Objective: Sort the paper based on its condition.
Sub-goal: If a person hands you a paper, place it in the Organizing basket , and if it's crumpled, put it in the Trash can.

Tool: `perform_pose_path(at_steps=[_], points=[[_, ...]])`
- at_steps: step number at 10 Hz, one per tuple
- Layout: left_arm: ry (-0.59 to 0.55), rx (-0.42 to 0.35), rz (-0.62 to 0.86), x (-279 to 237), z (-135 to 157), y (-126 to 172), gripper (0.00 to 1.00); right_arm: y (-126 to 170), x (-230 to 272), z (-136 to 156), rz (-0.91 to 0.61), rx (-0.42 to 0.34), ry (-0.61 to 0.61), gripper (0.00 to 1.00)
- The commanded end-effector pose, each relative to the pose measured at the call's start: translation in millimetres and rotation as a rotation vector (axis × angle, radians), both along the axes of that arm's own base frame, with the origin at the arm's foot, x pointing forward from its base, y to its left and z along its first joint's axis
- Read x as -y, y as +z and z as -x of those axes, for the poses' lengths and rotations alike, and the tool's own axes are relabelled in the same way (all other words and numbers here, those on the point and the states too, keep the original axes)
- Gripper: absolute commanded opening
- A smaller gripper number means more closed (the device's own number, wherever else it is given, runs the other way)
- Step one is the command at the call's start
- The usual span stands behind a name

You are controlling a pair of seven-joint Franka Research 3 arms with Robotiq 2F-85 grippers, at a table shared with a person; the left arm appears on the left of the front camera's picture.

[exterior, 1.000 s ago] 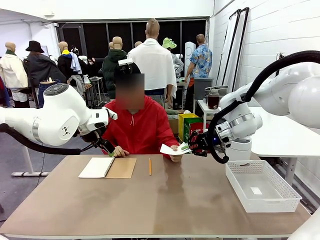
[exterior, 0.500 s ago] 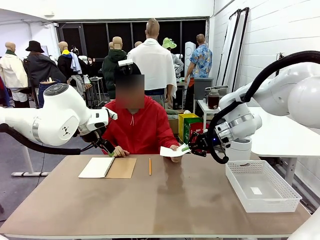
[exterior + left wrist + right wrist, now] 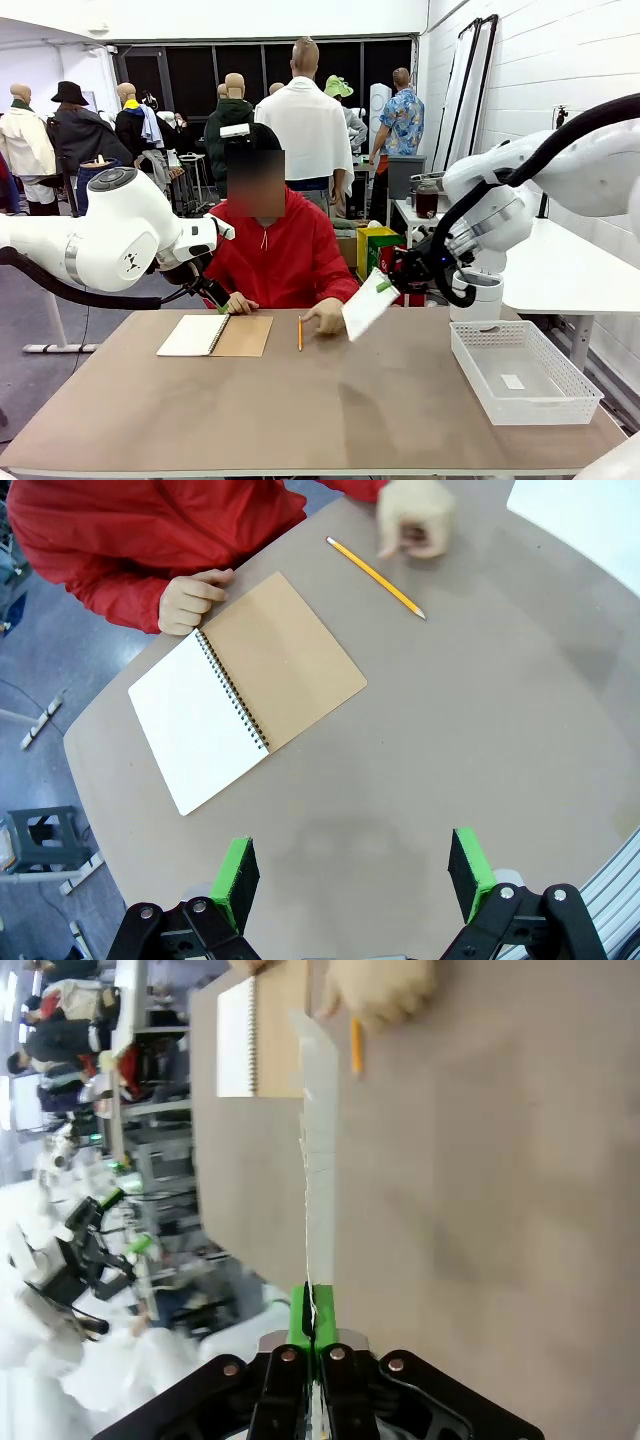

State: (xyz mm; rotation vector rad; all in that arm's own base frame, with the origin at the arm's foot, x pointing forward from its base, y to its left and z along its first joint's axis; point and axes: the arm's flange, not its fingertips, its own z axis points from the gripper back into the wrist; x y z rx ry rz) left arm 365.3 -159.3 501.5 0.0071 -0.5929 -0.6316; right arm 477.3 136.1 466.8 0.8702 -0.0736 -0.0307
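Paper (image 3: 367, 303) hangs in the air over the far middle of the table (image 3: 300, 420) as one white sheet, pinched by its upper edge in the right claw (image 3: 385, 286), whose fingers are pressed fully together on it. In the right wrist view it runs edge-on straight out from between the green pads (image 3: 298, 1308), flat and smooth as far as can be seen, with no crumple or tear showing. The person's hand (image 3: 325, 318) rests on the table just beside a pencil (image 3: 299, 333) and appears to be apart from the sheet.

The left claw (image 3: 352, 875) hovers above bare table near the open notebook (image 3: 245, 695), its jaws wide apart and gripping nothing.

As for progress, the task looks to be at an early stage. The white basket (image 3: 560, 405) on the robot's right has only a small tag (image 3: 512, 381) in it, and no loose sheet lies sorted on the table, so nothing appears to have been put in its place yet. What is done is the pick-up: one sheet is held and lifted. What is left is to carry it to wherever its condition sends it — the pictures do not show which spot that is — let it go, and deal with any further sheets
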Motion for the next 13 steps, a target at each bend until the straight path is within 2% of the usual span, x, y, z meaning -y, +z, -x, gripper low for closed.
perform_pose_path(at_steps=[1,3,5,6,7,11,13], points=[[-0.007,0.004,0.001,-0.5,-0.9,-0.5,1.0,11.2,28.8,36.3,0.187,0.134,0.032,0.0],[-0.007,0.004,0.001,-0.5,-0.9,-0.5,1.0,21.2,59.9,60.7,0.332,0.169,0.058,0.0],[-0.007,0.004,0.001,-0.5,-0.9,-0.5,1.0,30.4,80.8,76.4,0.421,0.163,0.0,0.0],[-0.007,0.004,0.001,-0.5,-0.9,-0.5,1.0,36.1,81.6,82.1,0.455,0.151,-0.068,0.0],[-0.007,0.004,0.001,-0.5,-0.9,-0.5,1.0,30.8,79.4,70.7,0.383,0.166,0.055,0.0],[-0.007,0.004,0.001,-0.5,-0.9,-0.5,1.0,32.8,81.1,76.2,0.403,0.166,0.034,0.0],[-0.007,0.004,0.001,-0.5,-0.9,-0.5,1.0,18.0,101.4,72.7,0.446,0.161,-0.003,0.0]])
